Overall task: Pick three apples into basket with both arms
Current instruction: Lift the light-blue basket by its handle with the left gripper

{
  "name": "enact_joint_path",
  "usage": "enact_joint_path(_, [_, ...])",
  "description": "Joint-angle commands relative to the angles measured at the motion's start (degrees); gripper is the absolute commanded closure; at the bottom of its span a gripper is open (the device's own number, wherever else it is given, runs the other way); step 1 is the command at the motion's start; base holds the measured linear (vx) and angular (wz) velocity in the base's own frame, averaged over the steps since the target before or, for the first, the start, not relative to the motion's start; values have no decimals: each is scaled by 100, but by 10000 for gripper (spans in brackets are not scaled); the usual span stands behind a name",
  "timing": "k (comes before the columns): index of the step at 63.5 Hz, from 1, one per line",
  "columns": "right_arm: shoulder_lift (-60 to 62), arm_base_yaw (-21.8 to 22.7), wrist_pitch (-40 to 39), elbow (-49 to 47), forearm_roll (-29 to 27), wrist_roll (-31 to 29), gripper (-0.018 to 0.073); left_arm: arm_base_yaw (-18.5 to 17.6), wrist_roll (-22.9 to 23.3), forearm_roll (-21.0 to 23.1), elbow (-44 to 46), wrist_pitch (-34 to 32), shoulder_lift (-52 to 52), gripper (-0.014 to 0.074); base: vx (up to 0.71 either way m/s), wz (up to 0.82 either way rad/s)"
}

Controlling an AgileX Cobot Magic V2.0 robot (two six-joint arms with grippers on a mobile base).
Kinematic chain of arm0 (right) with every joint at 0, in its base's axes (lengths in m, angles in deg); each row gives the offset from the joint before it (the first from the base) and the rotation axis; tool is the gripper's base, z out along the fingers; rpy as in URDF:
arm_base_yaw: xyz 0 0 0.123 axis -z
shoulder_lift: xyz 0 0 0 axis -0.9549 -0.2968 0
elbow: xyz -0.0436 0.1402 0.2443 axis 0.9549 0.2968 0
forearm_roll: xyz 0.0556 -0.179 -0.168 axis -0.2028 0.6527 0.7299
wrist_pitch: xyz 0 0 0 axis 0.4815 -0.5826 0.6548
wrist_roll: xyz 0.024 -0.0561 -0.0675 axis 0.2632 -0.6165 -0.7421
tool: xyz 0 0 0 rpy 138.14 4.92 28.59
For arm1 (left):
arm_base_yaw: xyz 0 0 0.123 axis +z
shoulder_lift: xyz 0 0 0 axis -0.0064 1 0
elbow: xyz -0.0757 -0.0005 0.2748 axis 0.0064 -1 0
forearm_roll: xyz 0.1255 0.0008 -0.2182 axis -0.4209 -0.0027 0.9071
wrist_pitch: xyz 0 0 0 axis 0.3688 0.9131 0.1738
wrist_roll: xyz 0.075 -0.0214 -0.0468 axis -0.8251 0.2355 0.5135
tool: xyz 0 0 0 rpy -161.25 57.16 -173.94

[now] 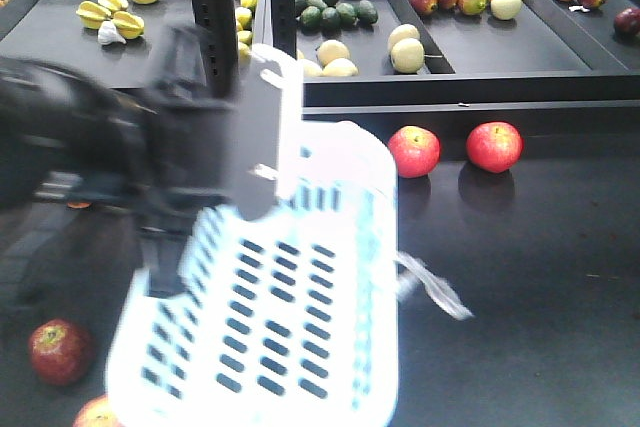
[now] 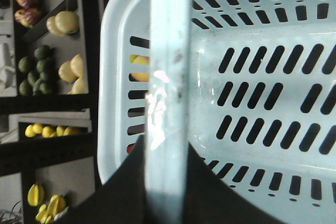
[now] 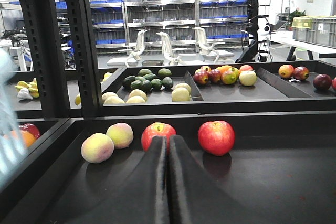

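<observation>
- Presently, step in hand: basket handling, with no fruit picked yet; judged to be the left arm [image 1: 70, 147] carrying or resetting the basket [image 1: 250, 337] before any apple goes in
- Left gripper [image 2: 167, 150]: black fingers flank the hoop handle [image 2: 168, 51], which runs straight up between them; reads as clenched on it, though the contact faces are hidden
- Basket: tilted and blurred in the front view, at the near-left of the table [image 1: 540, 277], close against the left arm; its floor is bare of fruit wherever the left wrist view shows it
- Plastic scrap [image 1: 432, 287]: juts out at the basket's right side
- Right gripper [image 3: 168, 141]: fingers pressed together with nothing between them, held low over the table
- Apples [image 3: 216, 137]: two red ones sit side by side at the far edge, straight ahead of the right gripper, the left one partly behind its tips
- Dark apple [image 1: 60, 350]: lies near-left on the table, beside the basket's lower corner
- Bottom-edge apple [image 1: 95, 413]: cropped, so it cannot be told whether it is a task piece
- Peaches [image 3: 97, 148]: two pale ones left of the far apples, not wanted
- Next move, by judgement: set the basket down level and steady, spread the right fingers, then advance on the nearer far apple without nudging its neighbour
</observation>
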Motion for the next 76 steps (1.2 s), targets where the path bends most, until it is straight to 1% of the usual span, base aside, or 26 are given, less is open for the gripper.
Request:
enact_joint_path(1, [63,26,-418,84,30,-1,568,-7,341,-381,157,-82,-642,604,0,0])
enact_joint_path(18, [63,26,-418,84,30,-1,568,-7,599,-469,157,720,-1712,604,0,0])
enact_joint_path(27, [63,26,-418,84,30,-1,568,-7,706,-469,157,997,-2147,604,0,0])
enact_joint_path(43, [63,26,-418,84,30,-1,568,-7,706,-469,157,1093,-2544,604,0,0])
enact_joint_path(76, [63,26,-418,84,30,-1,568,-7,706,-469,157,1159,-2570,604,0,0])
